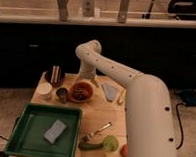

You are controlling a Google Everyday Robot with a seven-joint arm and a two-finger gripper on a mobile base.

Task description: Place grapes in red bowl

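The red bowl [81, 92] sits on the wooden table [99, 115], right of the small dark metal cup [62, 95]. A dark bumpy cluster, the grapes [79, 94], lies inside the bowl. My gripper [86, 78] hangs at the end of the white arm, just above and behind the bowl's far rim, apart from the grapes.
A white cup [44, 91] and a striped dark can [55, 75] stand at the left. A green tray [43, 132] with a grey sponge [55, 131] is in front. A fork [96, 131], green fruit [110, 143] and a grey-white piece [110, 91] lie to the right.
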